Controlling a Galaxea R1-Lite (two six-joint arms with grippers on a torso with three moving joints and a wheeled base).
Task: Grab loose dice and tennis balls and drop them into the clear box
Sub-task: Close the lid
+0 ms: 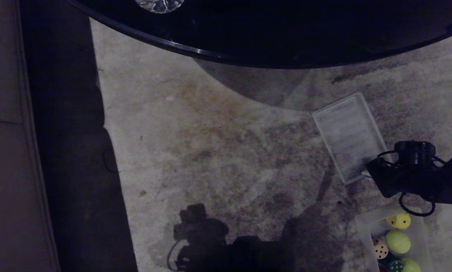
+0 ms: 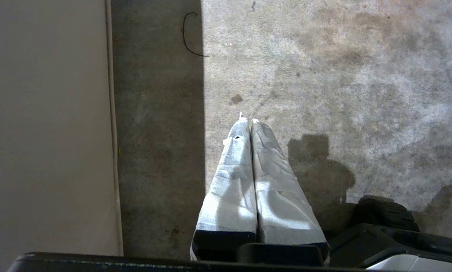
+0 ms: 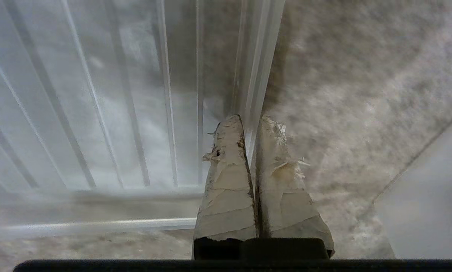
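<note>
A: Right, status on the right gripper (image 3: 250, 124)?

B: Pinched closed on the short edge of the ribbed lid (image 1: 348, 136), near one corner. One taped finger sits on the lid's inner side, the other on the outside against the carpet (image 1: 218, 151). Lid lies flat on the carpet.

A: Left gripper (image 2: 247, 121)?

B: Fingers pressed together, nothing between them. Parked low over bare carpet, beside a pale panel (image 2: 44, 124).

A: Clear box (image 1: 365, 226)?

B: On the carpet at the head view's lower right corner, partly cut off by the frame, just beside the right arm (image 1: 418, 173) on the robot's side. The lid is on the far side of the arm, apart from the box.

A: Contents?

B: Yellow die (image 1: 399, 221) at the far end, tennis ball (image 1: 397, 241) next to it, beige die (image 1: 380, 249) beside that, dark green die (image 1: 394, 264) and second tennis ball (image 1: 411, 265) at the frame edge. A sliver of red sits below the beige die, too little to tell what it is.

A: Anything else?

B: Dark round table (image 1: 286, 34) edge across the top.
</note>
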